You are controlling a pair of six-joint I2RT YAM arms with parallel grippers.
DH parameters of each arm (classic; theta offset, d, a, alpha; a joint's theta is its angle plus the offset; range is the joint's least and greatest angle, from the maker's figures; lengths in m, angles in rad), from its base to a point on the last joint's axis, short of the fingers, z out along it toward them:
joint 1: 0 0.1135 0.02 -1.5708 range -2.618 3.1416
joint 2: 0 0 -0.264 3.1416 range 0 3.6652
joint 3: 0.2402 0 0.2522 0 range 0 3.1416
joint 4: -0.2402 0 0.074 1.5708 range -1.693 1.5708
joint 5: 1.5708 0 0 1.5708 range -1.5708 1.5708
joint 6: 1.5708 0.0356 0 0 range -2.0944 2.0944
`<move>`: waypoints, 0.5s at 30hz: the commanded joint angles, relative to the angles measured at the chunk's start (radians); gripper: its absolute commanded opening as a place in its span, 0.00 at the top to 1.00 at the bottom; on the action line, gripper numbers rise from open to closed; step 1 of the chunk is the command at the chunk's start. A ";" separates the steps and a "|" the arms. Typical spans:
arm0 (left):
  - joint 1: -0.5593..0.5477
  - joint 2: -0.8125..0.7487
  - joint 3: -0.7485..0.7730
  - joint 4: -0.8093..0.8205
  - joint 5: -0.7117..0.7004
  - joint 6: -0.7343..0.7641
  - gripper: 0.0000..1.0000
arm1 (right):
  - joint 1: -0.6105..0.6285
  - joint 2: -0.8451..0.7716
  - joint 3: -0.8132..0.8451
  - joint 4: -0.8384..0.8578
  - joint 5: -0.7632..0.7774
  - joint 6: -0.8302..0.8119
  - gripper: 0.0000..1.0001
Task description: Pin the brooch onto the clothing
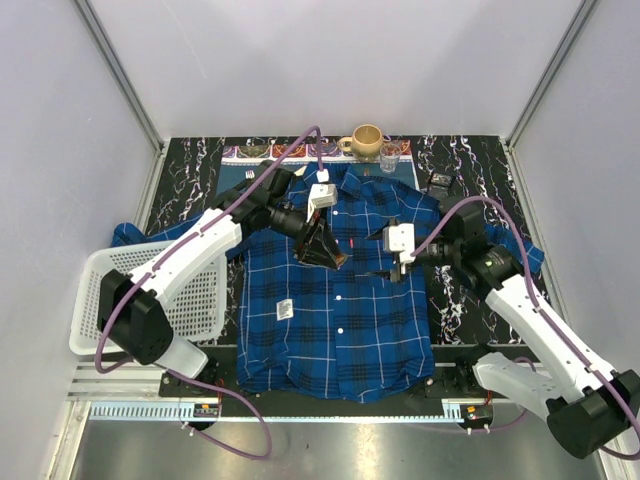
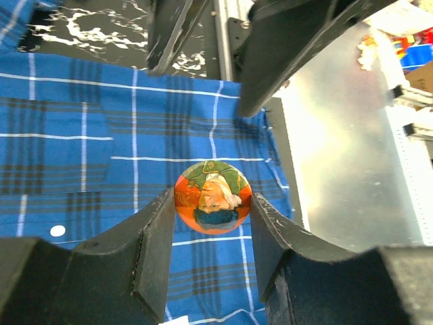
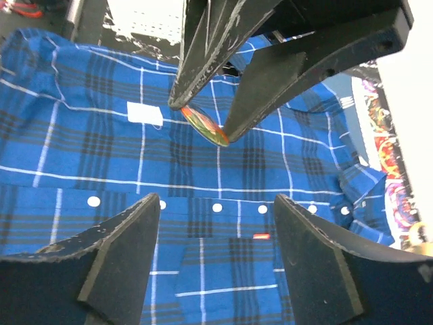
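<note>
While the left gripper (image 2: 213, 206) pinches the brooch (image 2: 212, 195) (face toward its wrist), right gripper (image 3: 216, 206) gapes.

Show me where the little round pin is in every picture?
Left wrist view: the pin is in the middle, between the left hand's two fingers.
Right wrist view: upper middle, seen edge-on, pinched by the same fingers.
Top view: too small to make out; look at the tip of the left hand.
Shared landmark: the blue checked shirt lies below it in all three.

Bright even light, soft shadows (blown-out glare at edges)
</note>
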 commanded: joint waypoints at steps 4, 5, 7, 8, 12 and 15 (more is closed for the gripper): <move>0.002 0.030 0.074 -0.048 0.155 -0.059 0.69 | 0.117 0.005 -0.031 0.165 0.080 -0.192 0.36; 0.002 0.031 0.075 -0.051 0.157 -0.057 0.69 | 0.123 0.008 -0.027 0.165 0.080 -0.193 0.39; 0.002 0.039 0.077 -0.057 0.160 -0.054 0.69 | 0.139 0.011 -0.027 0.177 0.080 -0.193 0.40; 0.002 0.039 0.075 -0.060 0.163 -0.054 0.70 | 0.143 0.014 -0.024 0.177 0.079 -0.196 0.41; 0.002 0.054 0.069 -0.068 0.177 -0.062 0.71 | 0.159 0.014 -0.006 0.168 0.065 -0.199 0.46; 0.002 0.059 0.072 -0.071 0.177 -0.059 0.71 | 0.174 0.018 0.003 0.144 0.052 -0.218 0.48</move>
